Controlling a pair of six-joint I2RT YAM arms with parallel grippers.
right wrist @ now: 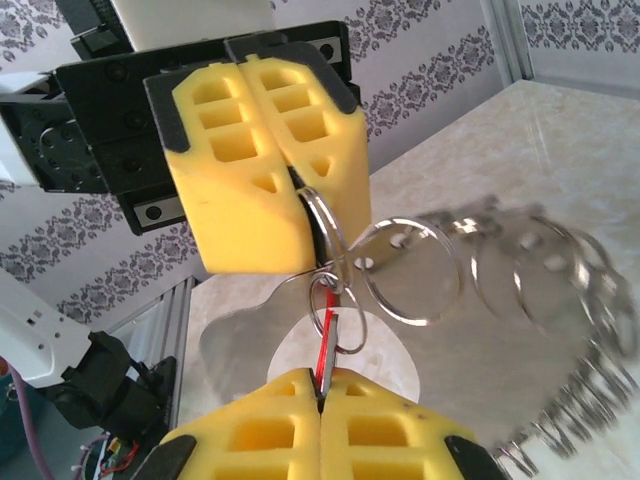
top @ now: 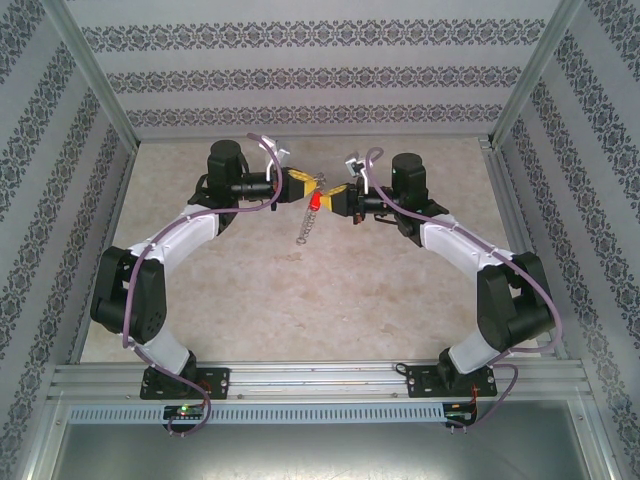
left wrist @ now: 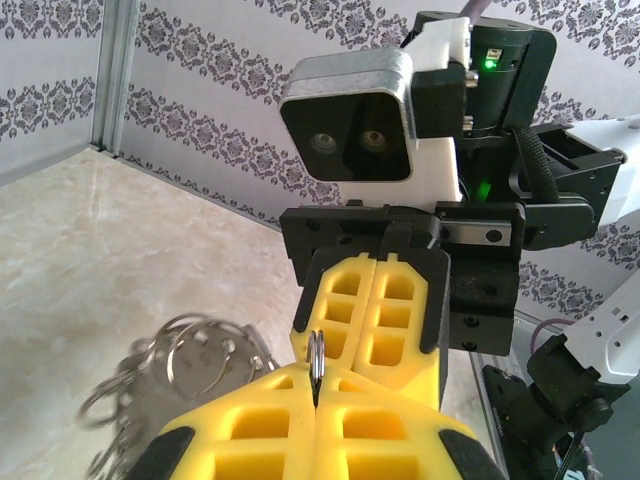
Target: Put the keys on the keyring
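Observation:
In the top view the two grippers meet tip to tip above mid-table. My left gripper (top: 304,187) (left wrist: 316,388) is shut on a thin silver split ring of the keyring (left wrist: 316,352) (right wrist: 322,222). The keyring's other rings (right wrist: 412,268) and chain (top: 305,232) (right wrist: 565,395) hang beside and below it, blurred. My right gripper (top: 332,196) (right wrist: 322,380) is shut on the key (top: 314,204) (right wrist: 328,338), whose red edge and silver blade stand up from the fingertips. A small ring (right wrist: 338,312) around the key's top crosses the held ring; whether they are linked I cannot tell.
The marble-patterned tabletop (top: 300,300) lies below both grippers, bordered by patterned walls (top: 300,80) and an aluminium rail (top: 320,380) at the near edge. The left arm's fingers (right wrist: 262,150) face the right wrist camera closely.

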